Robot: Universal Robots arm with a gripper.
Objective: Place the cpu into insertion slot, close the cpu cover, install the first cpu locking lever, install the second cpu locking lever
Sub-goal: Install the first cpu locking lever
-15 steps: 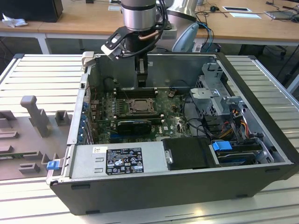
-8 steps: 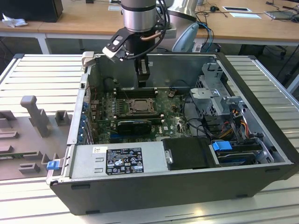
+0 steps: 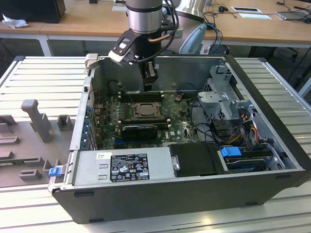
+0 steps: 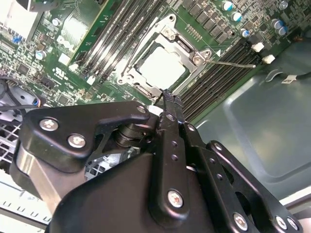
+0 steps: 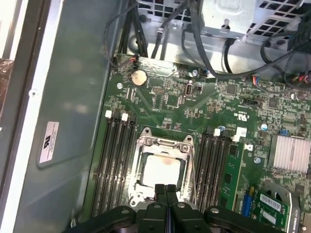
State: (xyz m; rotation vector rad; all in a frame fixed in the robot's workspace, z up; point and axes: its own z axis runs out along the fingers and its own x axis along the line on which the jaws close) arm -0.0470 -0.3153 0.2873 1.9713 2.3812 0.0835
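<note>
The cpu (image 4: 163, 68) (image 5: 163, 170), a pale silver square, lies flat in the insertion slot (image 3: 144, 110) on the green motherboard. The cpu cover (image 4: 176, 35) (image 5: 165, 141), a metal frame with a window, lies down around the chip. A thin locking lever (image 4: 233, 63) sticks out from the socket's corner over the memory slots. My gripper (image 3: 149, 76) (image 4: 167, 95) (image 5: 166, 188) hangs just above the socket's edge, shut, with nothing between its fingers (image 5: 160, 190).
Long black memory slots (image 5: 116, 155) flank the socket on both sides. The case wall (image 5: 63, 97) stands close behind them. A silver-grey power supply (image 3: 141, 165), a drive cage (image 3: 223, 97), cables (image 5: 214, 53) and a finned heatsink (image 5: 291, 153) crowd the case.
</note>
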